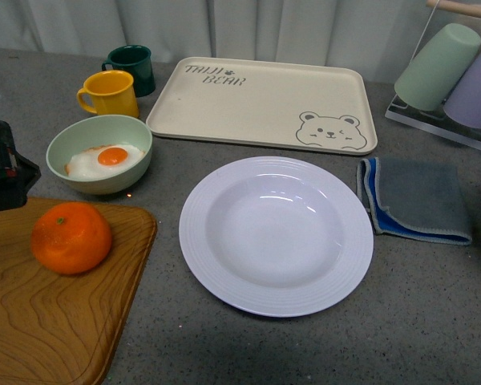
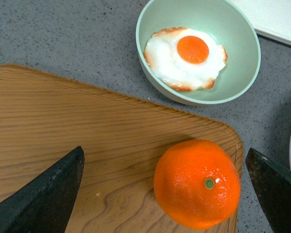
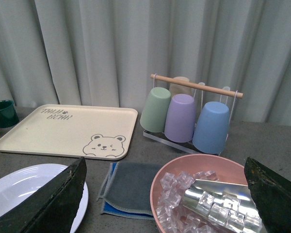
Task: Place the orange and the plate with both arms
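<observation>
The orange (image 1: 71, 237) lies on a wooden cutting board (image 1: 48, 321) at the front left. The large white ridged plate (image 1: 276, 234) sits on the grey table in the middle. My left gripper (image 2: 167, 194) is open above the board; the orange (image 2: 197, 184) lies below and ahead of its fingers (image 2: 43, 199), nearer the other finger, untouched. A black part of the left arm (image 1: 4, 164) shows at the left edge of the front view. My right gripper (image 3: 167, 194) is open and empty above a pink bowl of ice (image 3: 203, 194); the plate's edge (image 3: 24, 184) shows beside it.
A pale green bowl with a fried egg (image 1: 100, 154), a yellow mug (image 1: 111, 94) and a dark green mug (image 1: 132, 67) stand behind the board. A cream bear tray (image 1: 264, 104) lies at the back. A grey-blue cloth (image 1: 413, 199) lies right of the plate. A cup rack (image 3: 189, 114) stands at the back right.
</observation>
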Controlling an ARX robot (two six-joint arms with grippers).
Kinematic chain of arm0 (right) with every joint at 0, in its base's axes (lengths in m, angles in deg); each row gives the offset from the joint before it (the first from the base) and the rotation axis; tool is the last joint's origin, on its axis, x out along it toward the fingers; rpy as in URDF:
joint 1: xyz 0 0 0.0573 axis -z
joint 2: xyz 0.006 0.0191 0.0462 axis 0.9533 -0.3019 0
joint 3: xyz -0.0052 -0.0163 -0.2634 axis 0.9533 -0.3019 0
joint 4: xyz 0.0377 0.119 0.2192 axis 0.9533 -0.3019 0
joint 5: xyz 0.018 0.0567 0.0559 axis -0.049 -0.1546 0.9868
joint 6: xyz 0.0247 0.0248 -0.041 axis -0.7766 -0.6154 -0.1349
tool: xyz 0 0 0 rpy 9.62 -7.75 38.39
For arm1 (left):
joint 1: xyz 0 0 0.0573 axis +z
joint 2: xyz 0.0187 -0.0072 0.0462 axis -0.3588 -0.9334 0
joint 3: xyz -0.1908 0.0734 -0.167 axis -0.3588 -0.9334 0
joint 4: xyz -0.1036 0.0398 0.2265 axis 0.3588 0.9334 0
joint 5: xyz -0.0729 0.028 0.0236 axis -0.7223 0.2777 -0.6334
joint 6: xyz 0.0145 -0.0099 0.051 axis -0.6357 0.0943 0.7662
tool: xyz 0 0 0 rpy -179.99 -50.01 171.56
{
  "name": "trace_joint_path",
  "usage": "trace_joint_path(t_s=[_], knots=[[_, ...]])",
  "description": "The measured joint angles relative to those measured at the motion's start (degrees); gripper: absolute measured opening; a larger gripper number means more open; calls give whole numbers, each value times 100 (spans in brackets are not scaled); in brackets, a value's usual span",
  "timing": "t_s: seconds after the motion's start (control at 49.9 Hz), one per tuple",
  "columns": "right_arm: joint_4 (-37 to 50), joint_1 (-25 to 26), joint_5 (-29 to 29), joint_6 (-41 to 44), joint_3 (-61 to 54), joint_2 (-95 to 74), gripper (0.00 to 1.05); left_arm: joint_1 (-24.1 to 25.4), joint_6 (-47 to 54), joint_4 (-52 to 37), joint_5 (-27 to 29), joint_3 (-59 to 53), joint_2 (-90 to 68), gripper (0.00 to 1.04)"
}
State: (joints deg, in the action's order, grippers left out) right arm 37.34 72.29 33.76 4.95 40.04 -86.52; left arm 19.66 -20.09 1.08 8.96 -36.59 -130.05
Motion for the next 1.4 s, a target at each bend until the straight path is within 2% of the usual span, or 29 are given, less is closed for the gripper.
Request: trace_joint_path(t_s=[0.32,0.821,0.961,1.061,1.121,1.281,1.401], knots=[[0,0,0,0,0,0,95,-223,136,7,-9,538,-1008,98],[0,0,0,0,0,0,95,-411,33,1016,-254,1115,-1504,98],[0,0,0,0,0,0,95,-455,-28,1080,-258,1126,-1504,71],[0,0,0,0,0,0,95,-474,-39,1119,-254,1134,-1495,59],[0,0,0,0,0,0,95,-498,-52,1209,-260,1141,-1445,55],[0,0,0,0,0,0,95,-713,-96,1375,-240,1196,-1110,54],[0,0,0,0,0,0,95,-1106,-142,1434,-214,1462,-846,53]])
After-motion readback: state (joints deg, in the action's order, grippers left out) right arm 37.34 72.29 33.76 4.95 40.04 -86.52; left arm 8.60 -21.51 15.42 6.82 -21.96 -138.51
